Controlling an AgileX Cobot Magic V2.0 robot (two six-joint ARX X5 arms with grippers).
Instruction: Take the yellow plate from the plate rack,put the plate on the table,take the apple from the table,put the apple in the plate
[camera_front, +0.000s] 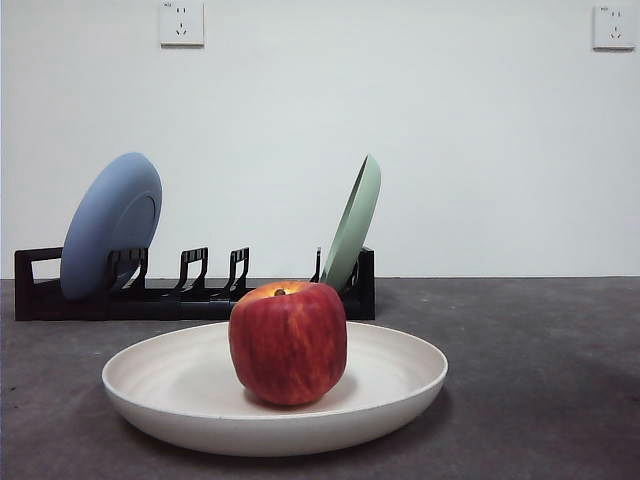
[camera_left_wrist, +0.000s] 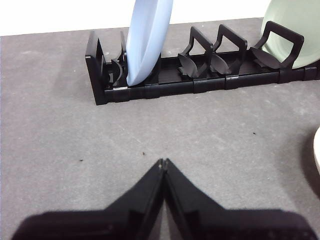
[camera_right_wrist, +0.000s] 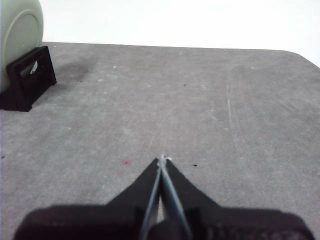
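Observation:
The yellow plate (camera_front: 275, 400) lies flat on the table (camera_front: 540, 380), near and in the middle of the front view. The red apple (camera_front: 288, 342) stands upright in it, stem up. A sliver of the plate's rim (camera_left_wrist: 317, 150) shows in the left wrist view. Behind stands the black plate rack (camera_front: 190, 295) (camera_left_wrist: 200, 75). My left gripper (camera_left_wrist: 163, 161) is shut and empty, hovering over bare table in front of the rack. My right gripper (camera_right_wrist: 162, 159) is also shut and empty, over bare table beside the rack's end (camera_right_wrist: 27, 80). Neither arm appears in the front view.
A blue plate (camera_front: 108, 225) (camera_left_wrist: 147, 37) leans in the rack's left slots and a pale green plate (camera_front: 354, 220) (camera_left_wrist: 295, 27) (camera_right_wrist: 17, 35) in its right end. A white wall with two sockets (camera_front: 181, 23) stands behind the table. The table's far right corner (camera_right_wrist: 300, 55) is rounded.

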